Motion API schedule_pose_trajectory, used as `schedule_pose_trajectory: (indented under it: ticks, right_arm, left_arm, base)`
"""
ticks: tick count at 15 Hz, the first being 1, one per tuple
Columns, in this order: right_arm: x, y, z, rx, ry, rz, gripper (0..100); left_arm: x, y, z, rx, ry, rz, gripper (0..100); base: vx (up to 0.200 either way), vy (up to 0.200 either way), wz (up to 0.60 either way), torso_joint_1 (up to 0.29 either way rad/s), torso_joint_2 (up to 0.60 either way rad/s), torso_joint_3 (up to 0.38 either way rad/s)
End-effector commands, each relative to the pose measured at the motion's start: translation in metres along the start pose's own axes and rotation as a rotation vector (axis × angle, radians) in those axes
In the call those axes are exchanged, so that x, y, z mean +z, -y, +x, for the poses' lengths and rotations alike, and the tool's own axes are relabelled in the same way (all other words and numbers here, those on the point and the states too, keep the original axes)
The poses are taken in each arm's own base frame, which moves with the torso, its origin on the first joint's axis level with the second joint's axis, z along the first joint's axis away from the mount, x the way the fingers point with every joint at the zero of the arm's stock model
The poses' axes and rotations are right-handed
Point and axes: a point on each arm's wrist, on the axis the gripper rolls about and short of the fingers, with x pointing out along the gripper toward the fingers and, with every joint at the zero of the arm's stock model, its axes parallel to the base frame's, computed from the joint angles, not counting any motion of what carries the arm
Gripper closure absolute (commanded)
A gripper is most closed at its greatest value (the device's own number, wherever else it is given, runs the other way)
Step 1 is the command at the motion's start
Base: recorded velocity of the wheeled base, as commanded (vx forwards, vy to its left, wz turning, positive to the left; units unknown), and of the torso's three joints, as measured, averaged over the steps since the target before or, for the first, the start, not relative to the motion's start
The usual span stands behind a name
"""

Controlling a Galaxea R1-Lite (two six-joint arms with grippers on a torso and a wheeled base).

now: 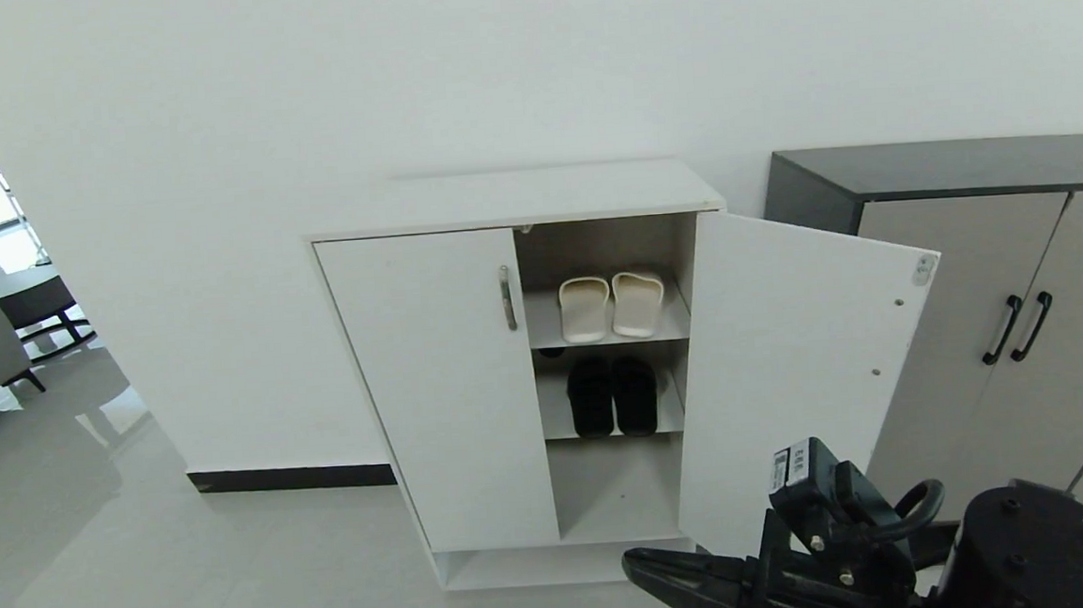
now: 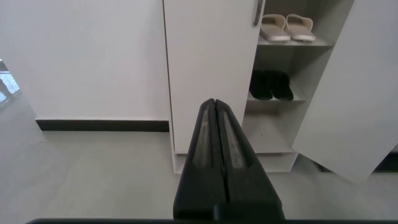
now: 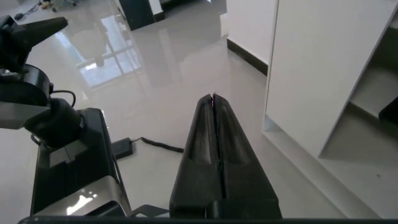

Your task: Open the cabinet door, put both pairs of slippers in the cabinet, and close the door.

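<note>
Sitting in shade on the middle shelf, the black slippers (image 1: 612, 396) read as two dark shapes with little detail. The cream slippers (image 1: 611, 305) lie side by side on the shelf above, smooth and rounded. Both pairs are inside the cabinet (image 1: 516, 197), ahead of the left gripper (image 2: 215, 109) and well apart from it. The open door (image 1: 790, 364) shows its bare inner face, and its low corner is hidden behind the right arm. The shut door (image 1: 438, 385) is flat matt white with a slim metal handle (image 1: 507, 298). The left gripper's long dark fingers are pressed together on nothing. The right gripper (image 3: 213, 102) is likewise clenched and empty, low over the glossy floor (image 3: 155, 74), with the cabinet's base near its side and the slippers higher and farther in. A grey cabinet (image 1: 976, 334) with black handles stands beyond the open door.
</note>
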Motion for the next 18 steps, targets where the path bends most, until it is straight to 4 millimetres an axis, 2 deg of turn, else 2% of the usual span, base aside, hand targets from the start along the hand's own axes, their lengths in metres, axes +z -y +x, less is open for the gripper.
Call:
schedule_pose_trajectory:
  ticks: [1, 18]
  right_arm:
    - [-0.0008, 0.0001, 0.0007, 0.000, -0.002, 0.001, 100]
    - [-0.0053, 0.0008, 0.0024, -0.004, -0.018, 0.003, 100]
  left_arm:
    - [0.0000, 0.0000, 0.0001, 0.000, -0.001, -0.001, 100]
    - [0.0000, 0.0000, 0.0001, 0.000, -0.001, 0.001, 100]
  base:
    - [0.000, 0.000, 0.00, 0.198, -0.47, -0.276]
    - [0.000, 0.000, 0.00, 0.240, -0.53, -0.294]
